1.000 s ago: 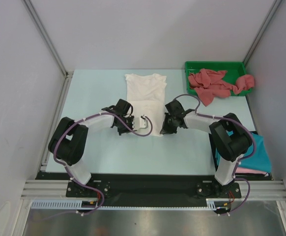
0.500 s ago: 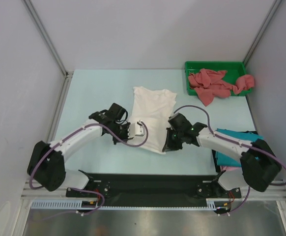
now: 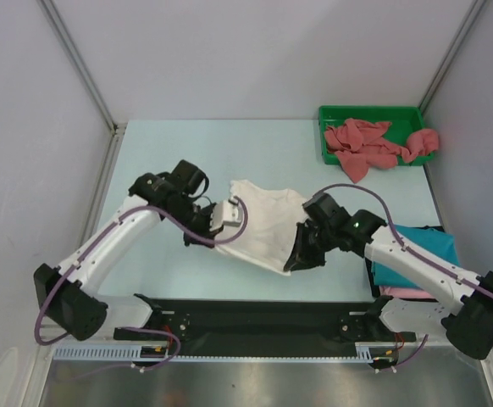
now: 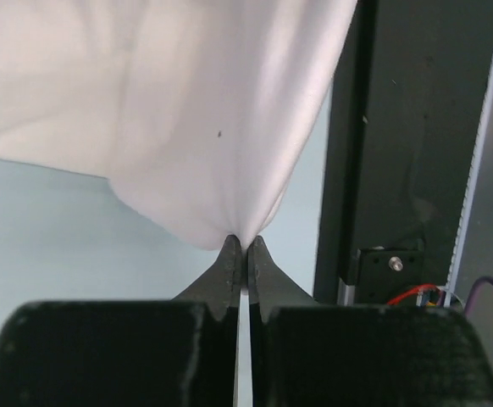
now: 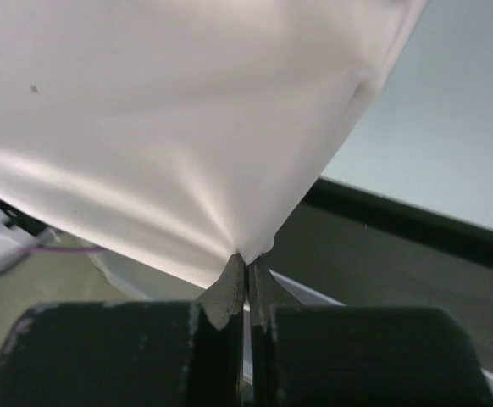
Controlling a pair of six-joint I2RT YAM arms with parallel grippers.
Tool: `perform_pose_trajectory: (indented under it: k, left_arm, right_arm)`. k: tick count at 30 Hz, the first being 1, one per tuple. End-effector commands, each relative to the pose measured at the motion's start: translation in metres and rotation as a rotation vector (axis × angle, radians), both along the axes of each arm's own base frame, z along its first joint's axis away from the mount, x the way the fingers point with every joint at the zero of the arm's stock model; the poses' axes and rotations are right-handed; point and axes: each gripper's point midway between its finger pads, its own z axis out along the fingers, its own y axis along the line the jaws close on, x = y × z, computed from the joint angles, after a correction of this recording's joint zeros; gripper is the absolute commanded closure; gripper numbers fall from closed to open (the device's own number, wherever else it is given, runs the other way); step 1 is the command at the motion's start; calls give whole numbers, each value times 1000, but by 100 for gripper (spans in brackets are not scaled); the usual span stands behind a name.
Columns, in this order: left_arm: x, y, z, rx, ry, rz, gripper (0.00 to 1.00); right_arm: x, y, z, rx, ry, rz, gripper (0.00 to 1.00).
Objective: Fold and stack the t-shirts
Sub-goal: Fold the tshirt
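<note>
The white t-shirt (image 3: 263,222) hangs stretched between both grippers above the middle of the table, turned at a slant. My left gripper (image 3: 206,235) is shut on its left corner (image 4: 240,236). My right gripper (image 3: 298,259) is shut on its right corner (image 5: 245,254). In both wrist views the cloth fans out taut from the closed fingertips. Several dusty red t-shirts (image 3: 372,144) lie crumpled in and over the green tray (image 3: 335,114) at the back right. A teal t-shirt (image 3: 422,254) lies folded at the right edge, with a pink t-shirt (image 3: 412,293) showing under it.
Grey walls and metal posts close in the table on three sides. The black base rail (image 3: 255,315) runs along the near edge, just below the hanging white shirt. The right arm's forearm (image 3: 416,263) reaches over the teal stack.
Both grippers lifted the white shirt off the table, pulled it toward the near edge and swung it to a slant. Both arms stretched out further; the grips stayed shut.
</note>
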Motion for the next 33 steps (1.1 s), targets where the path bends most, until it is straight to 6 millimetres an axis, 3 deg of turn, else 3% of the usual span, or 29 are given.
perform_pose_trajectory:
  k: [1,3,4,5,6,7,8,9,14,19,23,26,30,31,33]
  left_arm:
    - [59,-7,9,-27,-5,94,100]
    - [95,-15,18,-48,-37,136,100]
    - [113,-14,3,-27,19,180,100]
    - [133,-19,14,-47,-17,197,99]
    - [146,-20,14,-48,-17,217,100]
    - [162,-22,-1,-27,27,253,99]
    - [186,-27,11,-43,-35,275,100]
    - [198,-29,8,-39,-42,297,100]
    - [262,-37,-12,-7,-85,391,100]
    - [300,-41,-24,-15,-130,474,100]
    - [316,-40,-39,2,-149,507,100]
    - [325,-35,-52,34,-162,543,100]
    - [335,-37,-64,35,-159,596,98]
    - [336,-38,-66,27,-148,613,76]
    - [343,-39,-69,23,-158,641,57]
  right_arm:
    - [47,-30,3,-29,-33,-82,100]
    - [79,-34,-4,-23,-62,-97,100]
    - [106,-42,-1,3,-93,-151,100]
    - [120,-45,-2,4,-114,-153,100]
    - [135,-50,-15,-20,-92,-175,100]
    - [154,-51,-8,-8,-131,-194,100]
    - [170,-59,-12,-9,-133,-226,100]
    - [181,-62,-23,-25,-113,-240,100]
    - [233,-74,-31,-15,-141,-317,100]
    - [269,-85,-41,-12,-155,-397,100]
    - [283,-86,-65,-24,-114,-417,100]
    - [298,-86,-67,-28,-128,-435,100]
    - [322,-92,-75,-69,-149,-471,84]
    - [329,-95,-74,-88,-166,-488,65]
    - [338,-104,-73,-106,-178,-508,54]
